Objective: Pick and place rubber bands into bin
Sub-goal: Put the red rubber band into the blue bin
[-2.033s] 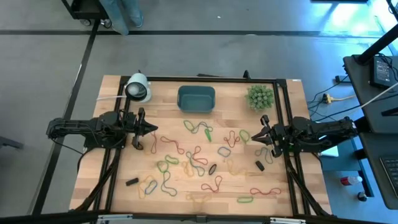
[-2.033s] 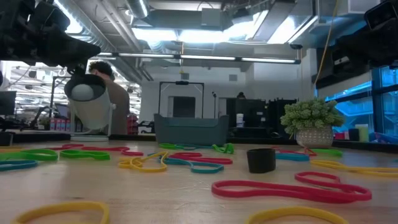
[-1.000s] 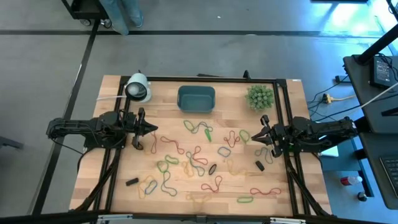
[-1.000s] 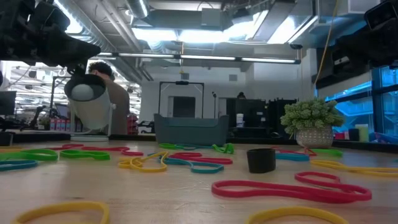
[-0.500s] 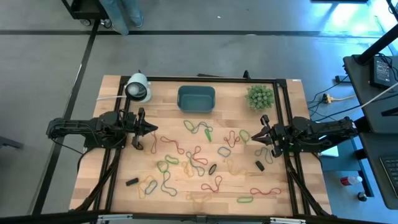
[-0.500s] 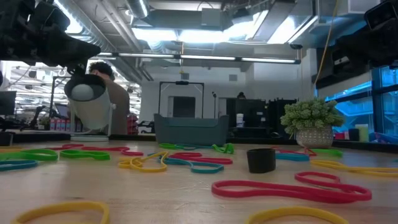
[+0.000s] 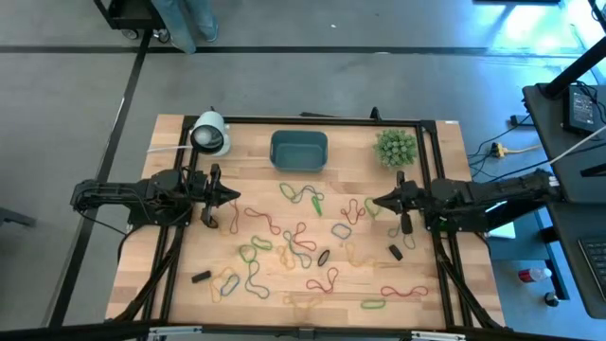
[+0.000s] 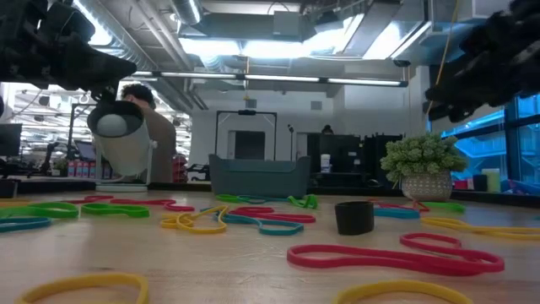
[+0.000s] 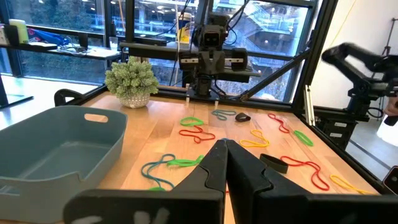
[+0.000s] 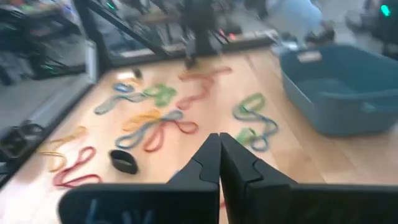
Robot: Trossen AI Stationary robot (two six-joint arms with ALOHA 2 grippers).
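Many rubber bands, red, green, yellow and blue, lie scattered flat on the wooden table, and also show in the low view and both wrist views. The teal bin stands at the far middle of the table. My left gripper hovers shut at the table's left side, pointing level toward the middle. My right gripper hovers shut at the right side, tipped slightly down toward the bands. Neither gripper holds anything.
A white cylinder stands at the far left and a spiky green plant at the far right. Small black pieces lie among the bands. Black frame rails run along both sides. A person shows beyond the table.
My right gripper has reached a little toward the table's middle, tipping downward and rolling slightly; its arm now shows larger at the upper right of the low view. The bands and the bin have not moved.
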